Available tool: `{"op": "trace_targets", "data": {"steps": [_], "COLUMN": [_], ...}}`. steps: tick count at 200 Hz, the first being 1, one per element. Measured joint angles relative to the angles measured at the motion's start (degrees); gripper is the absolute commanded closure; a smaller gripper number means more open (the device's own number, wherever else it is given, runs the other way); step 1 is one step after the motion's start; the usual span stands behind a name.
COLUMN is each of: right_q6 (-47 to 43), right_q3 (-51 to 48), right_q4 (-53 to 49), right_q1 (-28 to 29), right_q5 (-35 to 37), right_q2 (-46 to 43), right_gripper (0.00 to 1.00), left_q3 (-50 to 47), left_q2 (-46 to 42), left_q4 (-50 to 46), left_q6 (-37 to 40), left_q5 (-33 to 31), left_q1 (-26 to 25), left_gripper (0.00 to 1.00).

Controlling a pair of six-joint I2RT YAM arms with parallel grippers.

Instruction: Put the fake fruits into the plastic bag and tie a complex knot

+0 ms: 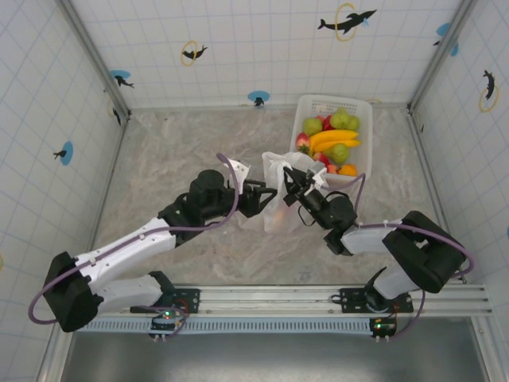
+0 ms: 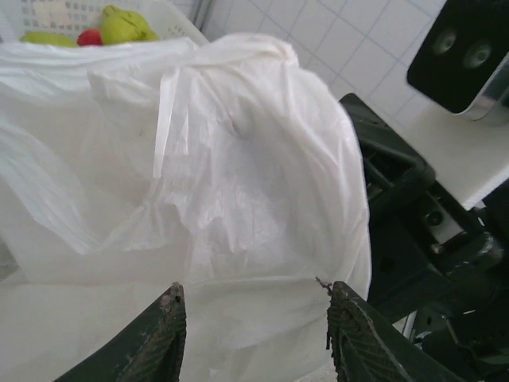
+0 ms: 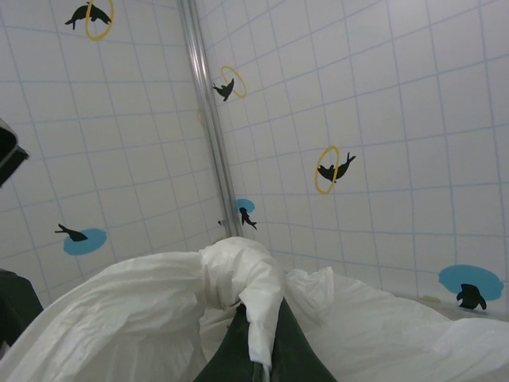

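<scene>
Sat over mottled beige table (image 1: 183, 247), walled in white tiles (image 1: 238, 48) with dolphin stickers (image 1: 347, 20). Pinched bag (image 2: 238, 175) fold in closed right gripper (image 3: 256, 334); spread left gripper (image 2: 254, 298) wide against bag.

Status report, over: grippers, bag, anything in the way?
Left gripper open, facing the plastic bag. Right gripper shut on a fold of it. Fake fruits in the basket. Nothing seen blocking.
</scene>
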Motion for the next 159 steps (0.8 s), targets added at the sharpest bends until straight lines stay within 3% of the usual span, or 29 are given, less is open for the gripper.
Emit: {"op": "trace_targets", "data": {"steps": [18,38,64,101,159], "right_q6": [-0.1,-0.2,-0.2,-0.2,-0.2], "right_q3": [0.0,0.0,0.0,0.0,0.0], "right_q4": [0.0,0.0,0.0,-0.1,-0.9], "right_q1": [0.0,0.0,0.0,0.0,0.0], "right_q5": [0.0,0.0,-0.2,-0.6,-1.0], "right_q2": [0.0,0.0,0.0,0.0,-0.1], "right_gripper": [1.00,1.00,1.00,1.00,1.00], "left_q3": [1.7,4.4,8.9,11.8,10.4], "left_q2": [-2.9,-5.5,-4.1,3.0,7.8], "left_q4": [-2.2,-3.8,-5.9,-6.9,-3.2], "left_q6": [0.8,2.2,8.1,21.6,40.4], "left_q5": [0.9,3.0,5.4,10.7,17.3], "left_q1": [2.6,9.0,15.3,15.7,15.7], "left_gripper": [0.49,0.53,0.61,0.67,0.64]}}
